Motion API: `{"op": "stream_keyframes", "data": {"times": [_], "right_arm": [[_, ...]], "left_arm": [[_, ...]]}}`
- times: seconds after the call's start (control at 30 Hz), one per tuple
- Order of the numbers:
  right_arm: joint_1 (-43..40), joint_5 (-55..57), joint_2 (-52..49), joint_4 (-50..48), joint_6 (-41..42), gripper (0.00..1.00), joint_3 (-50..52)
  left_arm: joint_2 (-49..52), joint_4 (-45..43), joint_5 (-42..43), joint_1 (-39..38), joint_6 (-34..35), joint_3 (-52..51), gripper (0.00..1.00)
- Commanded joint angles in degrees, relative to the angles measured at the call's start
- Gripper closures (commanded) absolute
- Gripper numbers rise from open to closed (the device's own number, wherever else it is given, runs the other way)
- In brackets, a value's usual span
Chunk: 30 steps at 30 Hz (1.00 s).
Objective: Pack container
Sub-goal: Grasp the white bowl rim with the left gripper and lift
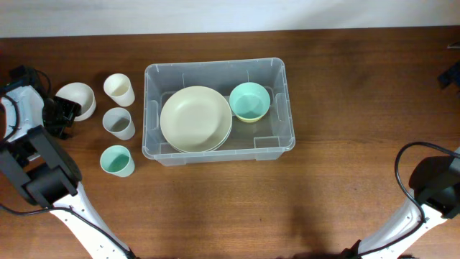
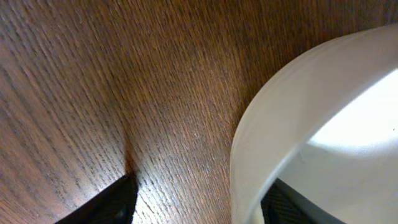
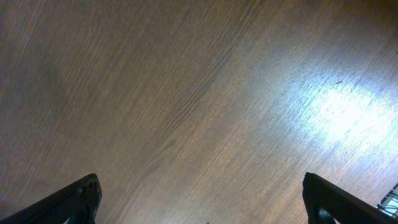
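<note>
The container [image 1: 215,160], a large clear plastic bin, stands at the table's middle. It holds a cream plate [image 1: 195,119] and a teal bowl [image 1: 249,101]. A white bowl [image 1: 77,97] sits at the far left. My left gripper [image 1: 63,114] is open at that bowl's left rim. In the left wrist view [image 2: 199,199] one finger is inside the white bowl [image 2: 298,112] and the other is outside over the table, so the jaws straddle the rim. My right gripper [image 3: 199,199] is open and empty above bare wood. In the overhead view it sits at the far right edge [image 1: 449,72].
Three cups stand left of the container: a cream one [image 1: 118,88], a grey one [image 1: 118,122] and a teal one [image 1: 116,160]. My left arm runs up the left side and my right arm rises at the bottom right corner.
</note>
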State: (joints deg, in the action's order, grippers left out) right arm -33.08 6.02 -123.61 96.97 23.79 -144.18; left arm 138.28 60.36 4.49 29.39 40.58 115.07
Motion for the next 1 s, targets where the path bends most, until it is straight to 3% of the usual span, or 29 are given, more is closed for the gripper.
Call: {"op": "stream_keyframes", "data": {"times": [0.0,0.2,0.27,0.37,0.7,0.87,0.97], "right_arm": [[0.04,0.68,0.24,0.11,0.24,0.01,0.28],[0.07,0.68,0.24,0.11,0.24,0.01,0.28],[0.07,0.68,0.24,0.11,0.24,0.01,0.28],[0.07,0.68,0.24,0.11,0.24,0.01,0.28],[0.07,0.68,0.24,0.11,0.24,0.01,0.28],[0.07,0.68,0.24,0.11,0.24,0.01,0.28],[0.07,0.68,0.24,0.11,0.24,0.01,0.28]], "left_arm": [[1.22,-0.28,0.2,0.46,-0.44,-0.13,0.41],[1.22,0.61,0.2,0.52,-4.42,3.63,0.52],[1.22,1.25,0.22,0.5,-4.42,5.01,0.66],[1.22,2.05,0.24,0.5,-4.42,6.62,0.99],[1.2,5.35,0.74,0.5,-6.54,13.84,0.99],[0.81,10.38,1.99,0.5,-9.53,28.39,0.99],[0.68,12.98,8.57,0.26,-11.41,40.35,0.99]]}}
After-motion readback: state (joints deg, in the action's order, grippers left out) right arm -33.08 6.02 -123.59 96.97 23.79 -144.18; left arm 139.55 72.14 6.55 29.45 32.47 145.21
